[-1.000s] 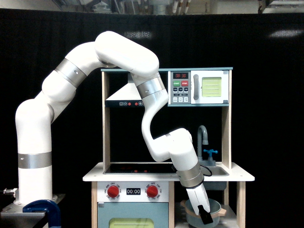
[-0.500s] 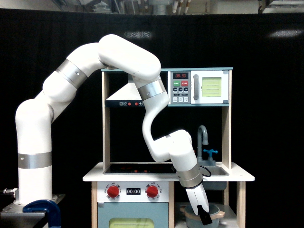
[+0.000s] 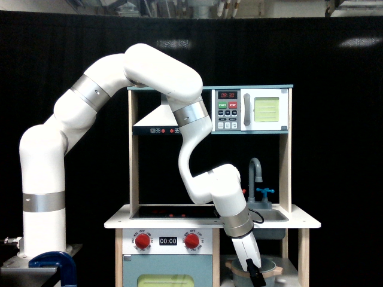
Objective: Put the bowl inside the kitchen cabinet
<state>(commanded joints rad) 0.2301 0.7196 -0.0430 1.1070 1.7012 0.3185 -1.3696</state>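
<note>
The grey-blue bowl (image 3: 271,265) with its tan rim sits low in the kitchen cabinet (image 3: 304,258), the open compartment under the sink at the exterior view's lower right. My gripper (image 3: 257,276) reaches down from the counter front into the bowl, its black fingers (image 3: 259,278) closed over the near rim. The frame's lower edge cuts off the bowl's underside and the shelf floor, so I cannot tell if the bowl touches the shelf.
Above the cabinet are the grey sink (image 3: 274,214) and faucet (image 3: 255,172). The oven door (image 3: 167,272) with red knobs (image 3: 142,241) lies to the exterior view's left. The microwave (image 3: 251,109) hangs above. A blue clamp (image 3: 55,263) holds the arm's base.
The gripper has moved down a little and slightly towards the exterior view's left, carrying the bowl lower into the compartment. The upper arm has barely shifted.
</note>
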